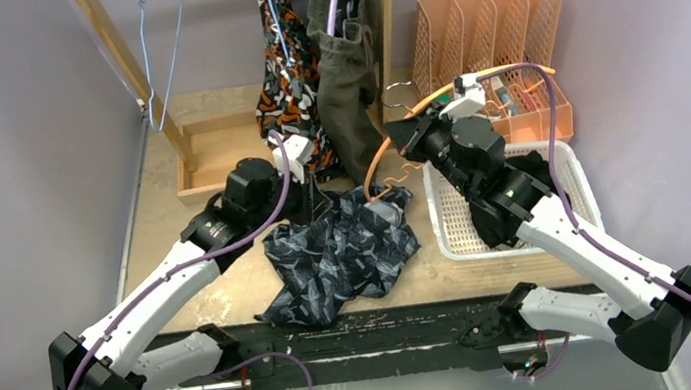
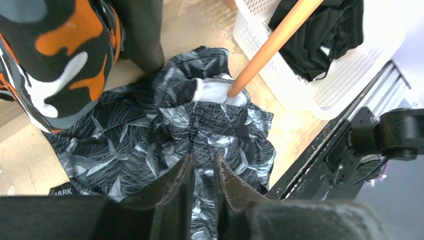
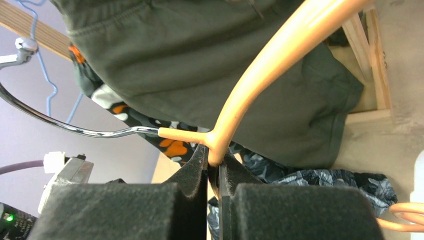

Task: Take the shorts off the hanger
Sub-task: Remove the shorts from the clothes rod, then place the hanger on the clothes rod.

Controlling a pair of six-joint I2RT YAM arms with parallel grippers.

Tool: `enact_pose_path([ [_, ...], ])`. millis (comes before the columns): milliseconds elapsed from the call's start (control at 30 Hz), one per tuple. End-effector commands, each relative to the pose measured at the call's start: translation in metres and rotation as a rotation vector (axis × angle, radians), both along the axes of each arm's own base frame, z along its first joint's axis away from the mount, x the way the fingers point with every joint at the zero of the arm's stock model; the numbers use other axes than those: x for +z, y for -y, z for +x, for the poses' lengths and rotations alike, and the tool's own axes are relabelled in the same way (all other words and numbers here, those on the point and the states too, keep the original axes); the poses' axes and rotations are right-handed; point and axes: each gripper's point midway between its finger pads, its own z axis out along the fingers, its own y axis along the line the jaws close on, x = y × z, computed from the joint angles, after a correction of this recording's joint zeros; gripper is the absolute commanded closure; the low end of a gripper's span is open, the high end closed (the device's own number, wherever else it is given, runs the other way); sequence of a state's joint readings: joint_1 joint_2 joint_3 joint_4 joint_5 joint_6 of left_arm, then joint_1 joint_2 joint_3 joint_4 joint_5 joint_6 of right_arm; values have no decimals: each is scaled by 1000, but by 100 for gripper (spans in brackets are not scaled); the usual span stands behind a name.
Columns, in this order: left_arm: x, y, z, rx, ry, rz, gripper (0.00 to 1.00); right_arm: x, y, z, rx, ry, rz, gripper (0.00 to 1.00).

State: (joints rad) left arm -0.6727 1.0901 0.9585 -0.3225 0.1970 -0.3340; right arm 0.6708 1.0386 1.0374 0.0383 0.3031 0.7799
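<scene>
The dark navy shorts with pale print point(image 1: 344, 256) lie crumpled on the table. One end of the orange hanger point(image 1: 380, 165) is stuck in their waistband point(image 2: 215, 92). My right gripper point(image 1: 405, 127) is shut on the hanger point(image 3: 260, 75) at its neck, beside the chrome hook point(image 3: 60, 125). My left gripper point(image 1: 314, 197) hovers well above the navy shorts point(image 2: 150, 145); its jaws point(image 2: 204, 167) stand a narrow gap apart with nothing between them. The camo shorts point(image 1: 288, 92) and the olive shorts point(image 1: 346, 74) hang from the rack. The black shorts point(image 2: 320, 35) lie in the white basket point(image 1: 453, 236).
A wooden rack base point(image 1: 214, 147) stands at the back left, with an empty blue wire hanger point(image 1: 161, 38) above it. An orange file organiser point(image 1: 491, 30) stands at the back right. The black mounting rail point(image 2: 325, 160) runs along the table's near edge.
</scene>
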Motion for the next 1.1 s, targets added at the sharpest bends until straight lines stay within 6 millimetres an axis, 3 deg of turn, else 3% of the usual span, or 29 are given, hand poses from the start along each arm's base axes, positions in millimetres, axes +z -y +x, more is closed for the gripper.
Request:
enact_pose_path([
  [0,1,-1,4,44,-4,-35,90,6,8,0,-23,37,-27,100],
  [100,-13,-9,1,60,-20,12,91,27,-1,-10,81,105,-60,100],
  [200,-6,-15,-4,75,14,-23,76,37,-7,-20,158,126,-103,100],
  [333,17,-33,-3,178,81,-90,48,22,-21,-28,256,96,-112,100],
  [400,29,-44,-6,216,105,-97,41,12,-32,-36,323,76,-81,100],
  [567,47,-51,-21,220,142,-210,33,22,-61,-67,532,97,88,100],
  [600,48,-51,-26,210,148,-238,31,15,-63,-69,549,83,105,100],
  [867,46,-24,-60,9,111,-425,25,14,-68,-70,540,1,364,100],
  [1067,35,-19,-64,-24,82,-409,23,7,-81,-64,570,-63,432,100],
])
